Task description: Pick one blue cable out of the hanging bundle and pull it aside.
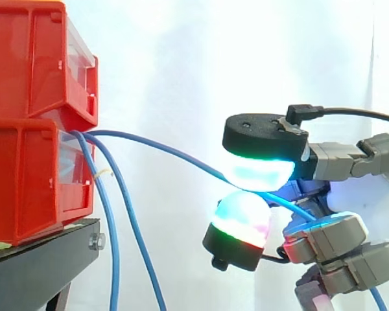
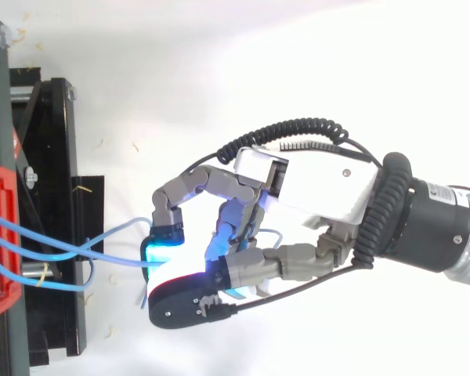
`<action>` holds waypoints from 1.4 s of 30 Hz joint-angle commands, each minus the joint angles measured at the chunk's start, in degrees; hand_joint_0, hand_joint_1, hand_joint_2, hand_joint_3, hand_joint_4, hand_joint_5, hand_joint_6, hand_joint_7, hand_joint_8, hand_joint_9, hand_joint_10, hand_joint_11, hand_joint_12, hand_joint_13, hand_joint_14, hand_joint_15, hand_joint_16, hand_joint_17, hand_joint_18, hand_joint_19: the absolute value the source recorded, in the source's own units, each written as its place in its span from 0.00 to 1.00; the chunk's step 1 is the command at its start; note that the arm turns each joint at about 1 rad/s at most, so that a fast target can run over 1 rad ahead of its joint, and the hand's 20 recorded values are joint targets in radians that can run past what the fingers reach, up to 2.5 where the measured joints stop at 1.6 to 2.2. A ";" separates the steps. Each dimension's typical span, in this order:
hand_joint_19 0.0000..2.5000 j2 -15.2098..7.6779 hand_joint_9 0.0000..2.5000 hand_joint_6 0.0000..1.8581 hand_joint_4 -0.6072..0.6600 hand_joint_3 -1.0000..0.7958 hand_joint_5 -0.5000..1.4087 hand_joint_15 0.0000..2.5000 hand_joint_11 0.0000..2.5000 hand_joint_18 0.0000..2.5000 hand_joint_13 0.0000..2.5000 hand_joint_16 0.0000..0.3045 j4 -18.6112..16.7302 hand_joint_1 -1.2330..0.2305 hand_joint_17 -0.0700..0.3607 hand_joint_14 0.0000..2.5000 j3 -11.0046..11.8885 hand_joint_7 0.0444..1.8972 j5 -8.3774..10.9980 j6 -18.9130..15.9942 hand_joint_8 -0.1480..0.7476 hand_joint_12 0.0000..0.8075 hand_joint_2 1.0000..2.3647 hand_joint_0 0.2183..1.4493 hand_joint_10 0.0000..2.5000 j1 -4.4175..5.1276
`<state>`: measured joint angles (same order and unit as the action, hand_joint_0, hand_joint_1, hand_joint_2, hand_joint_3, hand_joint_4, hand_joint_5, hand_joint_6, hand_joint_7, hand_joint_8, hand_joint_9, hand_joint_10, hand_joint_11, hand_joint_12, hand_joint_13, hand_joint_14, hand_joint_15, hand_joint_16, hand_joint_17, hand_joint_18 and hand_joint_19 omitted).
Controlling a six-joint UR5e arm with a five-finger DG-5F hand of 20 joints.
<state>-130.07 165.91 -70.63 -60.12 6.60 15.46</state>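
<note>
Several blue cables come out of the lower red bin (image 1: 26, 188). One blue cable (image 1: 162, 148) stretches rightward, away from the rest, and runs between two glowing fingertips (image 1: 259, 170). My hand (image 2: 321, 184) reaches in from the right and is shut on this cable, pinching it between the upper pad and the lower pad (image 1: 243, 214). Past the pinch the cable runs on down toward the palm. The other blue cables (image 1: 113, 233) hang straight down beside the black stand. From above, the bundle (image 2: 31, 243) leaves the bin toward the hand.
Two red bins are stacked at the left, the upper one (image 1: 32, 58) on the lower, both on a black stand (image 1: 39, 265). A white curtain forms the background. Open space lies between the stand and the hand.
</note>
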 commanded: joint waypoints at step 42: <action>0.33 0.08 0.56 0.47 0.59 0.32 0.21 0.52 0.61 0.39 0.61 0.19 17.96 0.47 0.46 0.01 9.11 0.61 -0.26 -3.53 0.49 0.49 0.00 0.23 0.01 -1.75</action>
<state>-129.99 183.36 -61.77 -60.38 3.08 13.74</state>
